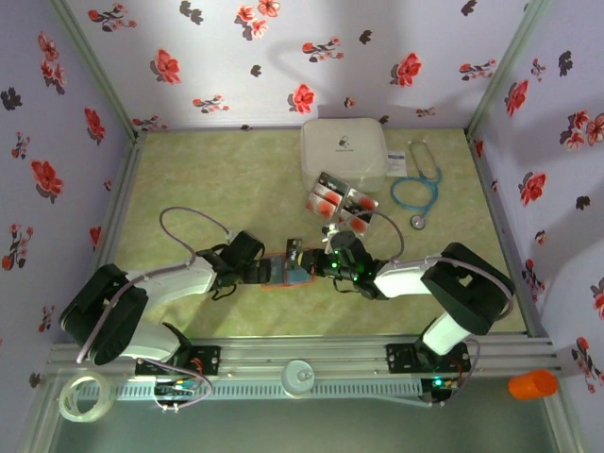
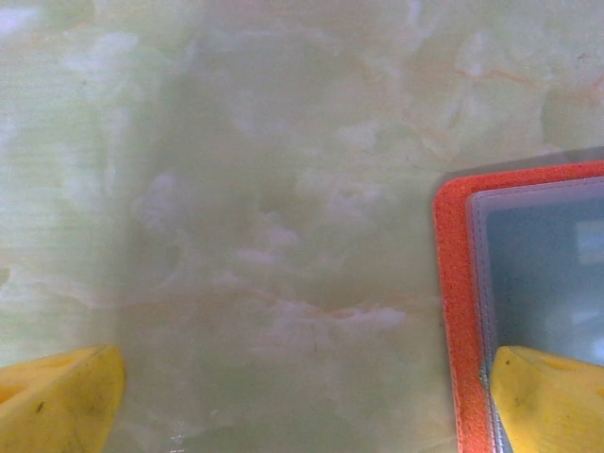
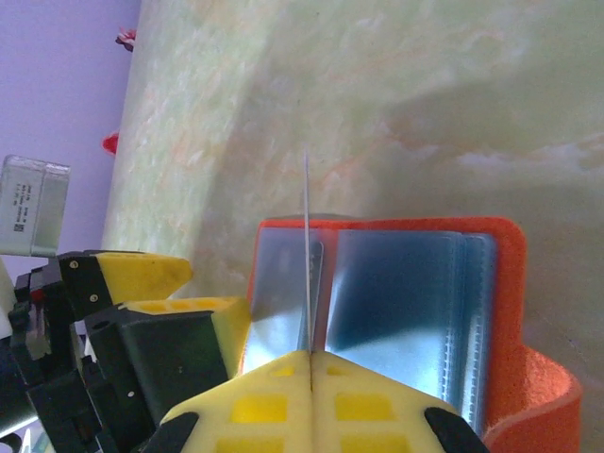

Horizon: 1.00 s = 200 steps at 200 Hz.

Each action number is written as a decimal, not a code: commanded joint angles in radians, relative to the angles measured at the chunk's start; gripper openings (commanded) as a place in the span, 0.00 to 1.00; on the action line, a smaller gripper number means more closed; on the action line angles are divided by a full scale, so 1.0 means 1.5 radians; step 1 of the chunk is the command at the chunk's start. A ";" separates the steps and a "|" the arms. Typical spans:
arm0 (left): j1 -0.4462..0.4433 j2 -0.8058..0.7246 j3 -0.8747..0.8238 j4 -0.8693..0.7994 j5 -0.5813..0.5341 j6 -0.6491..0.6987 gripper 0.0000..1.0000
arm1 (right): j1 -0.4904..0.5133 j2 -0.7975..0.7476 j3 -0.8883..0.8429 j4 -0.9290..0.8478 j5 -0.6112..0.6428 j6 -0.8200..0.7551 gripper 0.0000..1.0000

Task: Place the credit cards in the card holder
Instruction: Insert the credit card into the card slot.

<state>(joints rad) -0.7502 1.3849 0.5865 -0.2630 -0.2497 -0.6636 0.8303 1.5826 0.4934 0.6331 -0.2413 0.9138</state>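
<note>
The orange card holder (image 1: 280,272) lies open on the table between both grippers, grey-blue sleeves up (image 3: 406,283). My right gripper (image 3: 310,357) is shut on one credit card (image 3: 308,245), held upright and edge-on over the holder's left page near the fold. My left gripper (image 2: 302,406) is open, and its right fingertip (image 2: 552,396) rests on the holder's corner (image 2: 460,283) while the other fingertip (image 2: 57,396) is over bare table. In the top view the left gripper (image 1: 267,270) is at the holder's left edge and the right gripper (image 1: 307,260) at its right. More credit cards (image 1: 340,203) lie loose behind.
A big white rounded case (image 1: 343,151) stands at the back, with a stethoscope (image 1: 420,189) to its right. A tape roll (image 1: 87,396) and an orange cylinder (image 1: 533,384) lie off the table at the near edge. Flowered walls close three sides.
</note>
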 commanded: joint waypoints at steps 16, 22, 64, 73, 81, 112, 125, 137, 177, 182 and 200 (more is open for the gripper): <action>-0.005 0.013 -0.016 -0.008 -0.013 -0.004 1.00 | 0.007 0.022 0.004 0.031 -0.010 0.013 0.00; -0.005 0.013 -0.017 -0.007 -0.013 -0.004 1.00 | 0.008 0.024 0.004 0.034 -0.011 0.015 0.00; -0.005 0.011 -0.018 -0.007 -0.012 -0.006 1.00 | 0.010 0.046 0.005 0.060 -0.027 0.029 0.00; -0.006 0.011 -0.020 -0.006 -0.013 -0.006 1.00 | 0.009 0.051 0.006 0.067 -0.030 0.032 0.00; -0.006 0.010 -0.020 -0.006 -0.012 -0.006 1.00 | 0.011 0.055 0.006 0.073 -0.032 0.035 0.00; -0.006 0.009 -0.020 -0.005 -0.013 -0.007 1.00 | 0.013 0.060 0.004 0.076 -0.033 0.038 0.00; -0.006 0.008 -0.020 -0.005 -0.014 -0.007 1.00 | 0.012 0.060 0.002 0.074 -0.033 0.037 0.00; -0.006 0.009 -0.019 -0.005 -0.013 -0.007 1.00 | 0.013 0.059 0.000 0.070 -0.031 0.037 0.00; -0.006 0.013 -0.020 -0.003 -0.013 -0.008 1.00 | 0.014 0.055 -0.010 0.043 -0.027 0.033 0.00; -0.006 0.013 -0.020 -0.003 -0.013 -0.008 1.00 | 0.014 0.053 -0.011 0.037 -0.025 0.034 0.00; -0.006 0.012 -0.019 -0.003 -0.013 -0.006 1.00 | 0.013 0.049 -0.016 0.020 -0.023 0.036 0.00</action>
<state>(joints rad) -0.7528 1.3849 0.5823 -0.2554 -0.2558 -0.6678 0.8436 1.6627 0.4919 0.7132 -0.2817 0.9550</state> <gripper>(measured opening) 0.998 0.063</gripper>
